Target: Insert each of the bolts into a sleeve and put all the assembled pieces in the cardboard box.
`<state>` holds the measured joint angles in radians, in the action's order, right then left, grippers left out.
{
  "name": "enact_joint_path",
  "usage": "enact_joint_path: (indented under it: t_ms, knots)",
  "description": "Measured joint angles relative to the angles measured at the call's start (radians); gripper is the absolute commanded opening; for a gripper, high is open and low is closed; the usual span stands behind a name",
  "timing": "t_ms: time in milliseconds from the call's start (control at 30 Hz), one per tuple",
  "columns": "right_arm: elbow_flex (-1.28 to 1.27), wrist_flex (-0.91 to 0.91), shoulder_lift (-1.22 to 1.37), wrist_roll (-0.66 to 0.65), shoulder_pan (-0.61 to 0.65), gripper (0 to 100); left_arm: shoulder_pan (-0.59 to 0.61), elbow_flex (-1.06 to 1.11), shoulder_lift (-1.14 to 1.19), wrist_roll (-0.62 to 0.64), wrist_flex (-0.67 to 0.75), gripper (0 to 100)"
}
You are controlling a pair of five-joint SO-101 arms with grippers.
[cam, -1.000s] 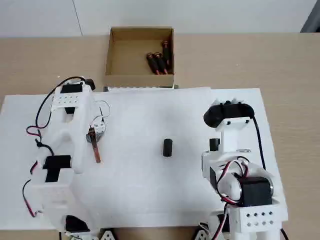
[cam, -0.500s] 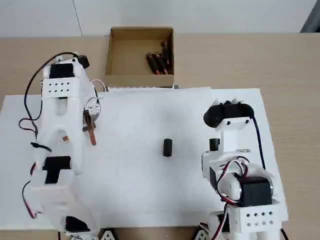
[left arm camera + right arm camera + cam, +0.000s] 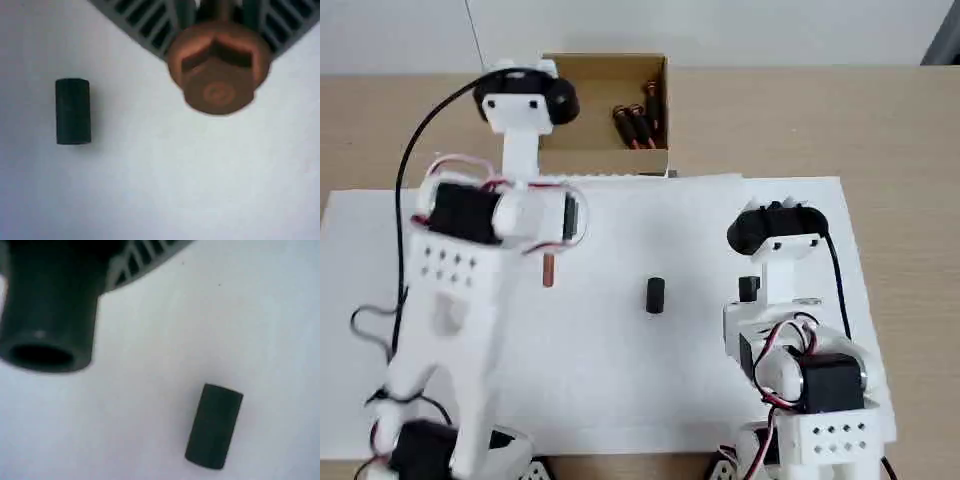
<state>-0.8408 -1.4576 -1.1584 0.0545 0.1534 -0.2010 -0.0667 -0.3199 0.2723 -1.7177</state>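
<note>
My left gripper (image 3: pixel 548 252) is shut on a copper bolt (image 3: pixel 548 271), held above the white mat left of centre. In the left wrist view the bolt's hex head (image 3: pixel 218 70) points at the camera, with the gripper (image 3: pixel 218 17) behind it. A loose black sleeve (image 3: pixel 655 295) (image 3: pixel 73 111) (image 3: pixel 214 426) lies on the mat's middle. To its right, my right gripper (image 3: pixel 749 285) is shut on another black sleeve (image 3: pixel 749 290), whose open end (image 3: pixel 41 354) faces the camera. The cardboard box (image 3: pixel 552 110) at the back holds several assembled pieces (image 3: pixel 638 120).
The white mat (image 3: pixel 620 380) covers most of the tan table (image 3: pixel 900 130). The left arm's body stands tall over the mat's left side, with its cables looping beside it. The right arm's base sits at the front right.
The left arm has risen and swung toward the mat's middle, carrying the bolt to the right and farther back. The right arm and the loose sleeve have not moved.
</note>
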Motion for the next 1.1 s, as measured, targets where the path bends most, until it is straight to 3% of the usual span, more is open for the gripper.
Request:
enact_joint_path:
  t_ms: [200, 533, 767, 1100]
  knots:
    - [0.0, 0.005, 0.0, 0.0, 0.0, 0.3, -0.003, 0.227, -0.253, -0.048, 0.094, 0]
    - [0.0, 0.13, 0.0, 0.0, 0.0, 0.3, -0.003, 0.813, -0.778, -0.055, 0.496, 0]
    - [-0.083, 0.201, -0.002, 0.0, 0.161, 0.3, -0.003, 1.065, -1.014, -0.055, 0.617, 0]
    - [-0.21, 0.5, 0.0, 0.054, 0.319, 0.3, -0.003, 1.361, -1.335, -0.055, 0.842, 0]
